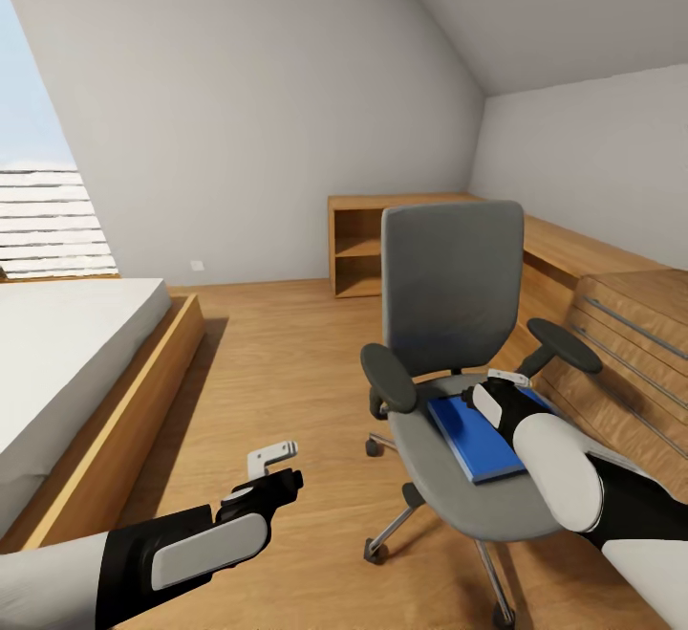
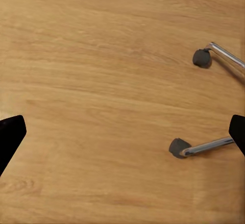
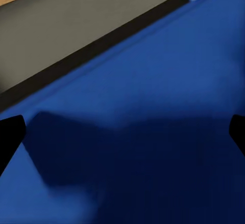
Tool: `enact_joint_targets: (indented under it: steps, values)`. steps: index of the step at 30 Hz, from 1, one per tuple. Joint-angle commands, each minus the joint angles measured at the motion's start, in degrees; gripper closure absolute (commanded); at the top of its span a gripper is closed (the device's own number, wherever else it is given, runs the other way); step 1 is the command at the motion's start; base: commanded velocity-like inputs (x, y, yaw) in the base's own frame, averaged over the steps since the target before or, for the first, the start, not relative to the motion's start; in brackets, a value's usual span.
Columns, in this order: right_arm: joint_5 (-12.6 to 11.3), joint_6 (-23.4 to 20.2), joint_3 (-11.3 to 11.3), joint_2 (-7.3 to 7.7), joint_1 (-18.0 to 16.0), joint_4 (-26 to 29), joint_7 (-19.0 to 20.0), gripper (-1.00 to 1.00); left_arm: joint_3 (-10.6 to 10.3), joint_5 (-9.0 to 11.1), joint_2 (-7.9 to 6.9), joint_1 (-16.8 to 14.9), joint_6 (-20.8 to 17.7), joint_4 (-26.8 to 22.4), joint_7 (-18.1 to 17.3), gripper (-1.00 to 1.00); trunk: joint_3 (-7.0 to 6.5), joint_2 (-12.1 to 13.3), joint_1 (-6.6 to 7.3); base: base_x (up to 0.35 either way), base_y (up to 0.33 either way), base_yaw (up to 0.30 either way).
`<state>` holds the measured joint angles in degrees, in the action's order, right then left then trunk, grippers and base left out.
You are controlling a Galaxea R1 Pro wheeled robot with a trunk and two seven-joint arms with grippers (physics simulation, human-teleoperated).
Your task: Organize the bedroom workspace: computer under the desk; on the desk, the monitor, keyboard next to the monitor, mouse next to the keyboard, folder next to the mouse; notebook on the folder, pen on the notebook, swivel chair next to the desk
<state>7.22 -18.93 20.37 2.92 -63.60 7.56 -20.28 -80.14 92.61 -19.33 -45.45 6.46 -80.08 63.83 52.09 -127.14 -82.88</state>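
At far left stood the bed point(image 1: 67, 353). The left gripper point(image 1: 272, 477) hovered over the wooden floor point(image 1: 268, 353); its wrist camera showed the fingers point(image 2: 11, 134) spread wide apart, with two chair casters point(image 2: 202, 58) below. The grey swivel chair point(image 1: 454, 295) stood at centre, a blue folder point(image 1: 473, 439) lying flat on its seat. The right gripper point(image 1: 497, 391) sat directly over that folder; its wrist camera showed the fingers point(image 3: 10, 134) spread, close above the blue cover point(image 3: 153, 132), clasping nothing. Wooden drawers point(image 1: 621, 334) lined the right wall.
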Motion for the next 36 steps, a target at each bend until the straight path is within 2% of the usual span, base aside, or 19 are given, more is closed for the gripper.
enact_joint_targets:
  steps: [1,22,32,36]
  values:
    - [0.6,-0.4,0.4,-0.02,0.0,0.1,0.0,-1.00,-0.1,0.4,-0.02,-0.1,0.6,-0.1,0.1,-1.00,0.06,0.0,0.01,-0.001,0.000,0.000]
    - [0.6,-0.3,0.4,-0.03,0.0,0.1,0.0,-1.00,-0.2,0.4,-0.01,-0.1,0.6,-0.1,0.0,-1.00,0.06,0.0,0.01,0.000,0.000,0.000]
    - [0.6,-0.2,0.4,-0.02,0.0,0.1,0.0,-1.00,-0.2,0.4,-0.02,-0.1,0.6,-0.1,0.0,-1.00,-1.74,4.0,2.21,0.000,0.000,0.000]
    - [0.6,-0.2,0.4,-0.02,0.0,0.1,0.0,-1.00,-0.2,0.5,-0.07,-0.1,0.6,0.0,0.0,-1.00,-1.74,4.0,2.21,0.000,0.000,0.000]
